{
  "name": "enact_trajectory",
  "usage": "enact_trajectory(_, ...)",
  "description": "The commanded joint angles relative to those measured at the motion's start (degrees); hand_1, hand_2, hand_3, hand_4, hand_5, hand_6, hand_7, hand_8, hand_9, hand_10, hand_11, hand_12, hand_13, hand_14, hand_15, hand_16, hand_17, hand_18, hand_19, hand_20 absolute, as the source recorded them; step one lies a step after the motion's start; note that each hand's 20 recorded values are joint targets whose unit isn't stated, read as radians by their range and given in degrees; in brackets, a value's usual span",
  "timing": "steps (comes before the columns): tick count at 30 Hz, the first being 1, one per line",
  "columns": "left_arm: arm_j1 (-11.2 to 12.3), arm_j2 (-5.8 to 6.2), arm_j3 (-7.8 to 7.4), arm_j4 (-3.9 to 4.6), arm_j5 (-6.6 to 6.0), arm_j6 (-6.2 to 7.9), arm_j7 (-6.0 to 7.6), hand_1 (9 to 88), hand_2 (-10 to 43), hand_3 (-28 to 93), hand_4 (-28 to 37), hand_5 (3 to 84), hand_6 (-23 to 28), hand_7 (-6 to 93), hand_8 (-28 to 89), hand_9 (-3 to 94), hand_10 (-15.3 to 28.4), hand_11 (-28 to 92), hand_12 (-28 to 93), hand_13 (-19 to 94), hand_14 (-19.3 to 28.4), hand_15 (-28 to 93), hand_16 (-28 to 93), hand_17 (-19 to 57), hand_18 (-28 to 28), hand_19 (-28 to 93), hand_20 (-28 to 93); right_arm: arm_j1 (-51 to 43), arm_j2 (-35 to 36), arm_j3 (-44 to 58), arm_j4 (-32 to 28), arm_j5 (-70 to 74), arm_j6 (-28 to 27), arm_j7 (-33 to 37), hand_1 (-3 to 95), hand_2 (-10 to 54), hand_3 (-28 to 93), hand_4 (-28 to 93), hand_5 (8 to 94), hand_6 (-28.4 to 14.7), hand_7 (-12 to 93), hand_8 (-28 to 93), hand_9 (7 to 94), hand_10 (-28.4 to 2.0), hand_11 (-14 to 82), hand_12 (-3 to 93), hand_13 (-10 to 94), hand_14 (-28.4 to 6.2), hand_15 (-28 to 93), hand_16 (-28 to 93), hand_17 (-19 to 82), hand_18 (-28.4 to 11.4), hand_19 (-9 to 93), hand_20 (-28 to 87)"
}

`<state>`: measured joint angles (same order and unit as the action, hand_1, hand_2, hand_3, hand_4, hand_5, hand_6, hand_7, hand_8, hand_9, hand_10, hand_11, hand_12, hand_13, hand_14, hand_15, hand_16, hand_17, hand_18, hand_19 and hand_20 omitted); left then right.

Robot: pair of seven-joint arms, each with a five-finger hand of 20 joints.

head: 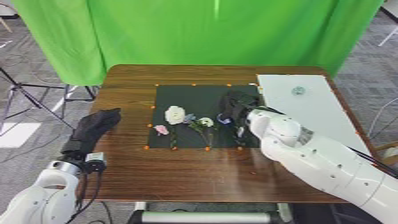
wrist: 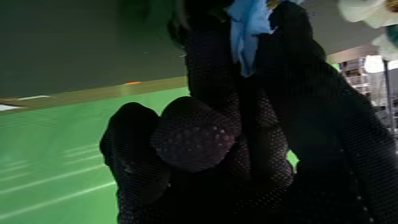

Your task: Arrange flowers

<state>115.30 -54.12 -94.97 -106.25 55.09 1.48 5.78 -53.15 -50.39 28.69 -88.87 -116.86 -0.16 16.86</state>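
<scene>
Right now, the right hand (head: 238, 102) is above the right-hand part of the dark mat (head: 185, 95), its arm slanting in from the near right and bending at the wrist so that the glove lies over the mat's edge strip. In the right wrist view its glove is clamped on a blue flower (wrist: 247, 37) — the soft petals are pinched between two long, nearly straight digits, while other fingers beside them are folded inward. The left hand (head: 91, 129) hangs off the mat's left side, by the counter's (head: 213, 175) edge, its forearm angled up from the near left corner; the fingers point away from the robot, loosely extended and close together, with nothing in them. On the mat, left of the right hand, lie a large white flower (head: 174, 115), a pink flower (head: 161, 130) nearer the mat's left edge, a small bluish flower (head: 189, 118) just beside the white one, and a cream flower (head: 206, 121) between that and the right hand — their stems run toward the mat's near edge. To the right of the mat is a white board (head: 311, 107), with a clear glass vase (head: 298, 91) on its far part. A green curtain (head: 213, 35) hangs beyond the mat.
</scene>
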Motion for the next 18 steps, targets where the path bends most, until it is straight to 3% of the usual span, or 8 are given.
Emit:
enact_trajectory(1,0.36,-0.33,0.06,0.22,0.33,-0.99,-0.76,19.7,1.7,64,-28.1,43.0,5.0,11.7,-6,40.5,13.7,18,11,31,16.6,8,1,1.9,11.0,4,12,-0.31,0.66,1.32,1.49,-0.72,-0.23,0.92,61.3,-7.6,52,-19,77.3,2.5,23,4,83.0,-11.0,10.1,34.7,83,-3.4,71,29,61,-13.9,93,60)
enact_trajectory(18,-0.08,-0.40,0.16,0.35,0.54,-1.91,-1.20,19.7,1.6,64,-28.2,42.6,4.9,11.7,-6,40.3,13.6,18,11,31,16.8,8,2,1.5,11.2,4,12,-0.44,1.90,3.29,-0.44,2.50,0.07,1.47,59.2,-7.4,53,-18,76.7,2.9,24,5,82.6,-11.1,11.4,33.3,83,-3.3,71,28,61,-13.8,93,60)
